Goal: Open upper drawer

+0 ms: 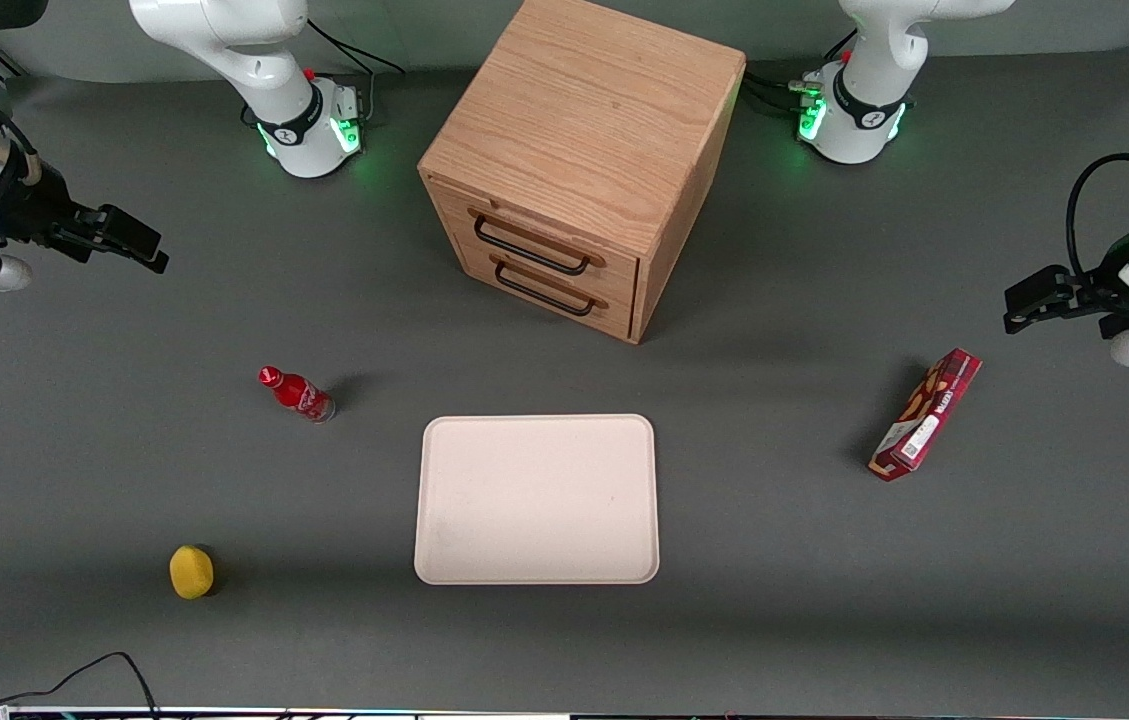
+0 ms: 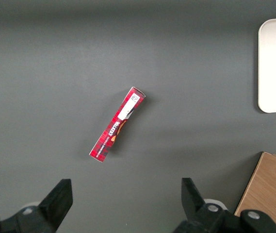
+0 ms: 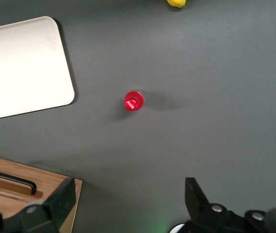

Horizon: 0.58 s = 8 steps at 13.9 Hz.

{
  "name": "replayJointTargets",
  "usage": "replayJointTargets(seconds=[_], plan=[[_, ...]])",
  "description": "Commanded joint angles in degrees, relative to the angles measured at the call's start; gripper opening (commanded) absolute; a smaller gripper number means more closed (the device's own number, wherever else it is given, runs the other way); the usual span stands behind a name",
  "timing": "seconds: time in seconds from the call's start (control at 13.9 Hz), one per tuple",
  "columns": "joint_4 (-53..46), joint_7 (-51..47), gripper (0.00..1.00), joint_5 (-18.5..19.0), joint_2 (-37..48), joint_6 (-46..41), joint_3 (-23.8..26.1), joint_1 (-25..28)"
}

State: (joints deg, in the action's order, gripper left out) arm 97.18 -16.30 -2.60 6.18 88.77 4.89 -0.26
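The wooden cabinet [image 1: 589, 120] stands on the grey table, farther from the front camera than the tray. Its upper drawer [image 1: 536, 236] is shut flush, with its thin black handle [image 1: 530, 248] above the lower drawer [image 1: 552, 290]. My right gripper [image 1: 146, 250] is open and empty. It hangs above the table toward the working arm's end, well apart from the cabinet. In the right wrist view the gripper [image 3: 128, 196] has wide-spread fingers, and a corner of the cabinet [image 3: 55, 187] with a black handle [image 3: 11, 178] shows beside one finger [image 3: 62, 199]. I cannot tell which drawer that handle belongs to.
A red bottle [image 1: 297, 394] stands between gripper and tray, and also shows in the right wrist view [image 3: 133, 101]. A white tray [image 1: 536, 498] lies in front of the cabinet. A yellow object [image 1: 191, 571] sits nearer the front camera. A red box [image 1: 926, 414] lies toward the parked arm's end.
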Motion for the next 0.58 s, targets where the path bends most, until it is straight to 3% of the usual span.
replayJointTargets(seconds=[0.0, 0.29, 0.51], plan=[[-2.08, 1.53, 1.0, -0.3, -0.91, -1.14, -0.32, 0.44], [-3.57, 1.88, 1.0, -0.83, -1.7, -1.15, -0.33, 0.53], [-6.99, 17.03, 1.0, -2.84, -2.4, -1.5, 6.77, 0.97]])
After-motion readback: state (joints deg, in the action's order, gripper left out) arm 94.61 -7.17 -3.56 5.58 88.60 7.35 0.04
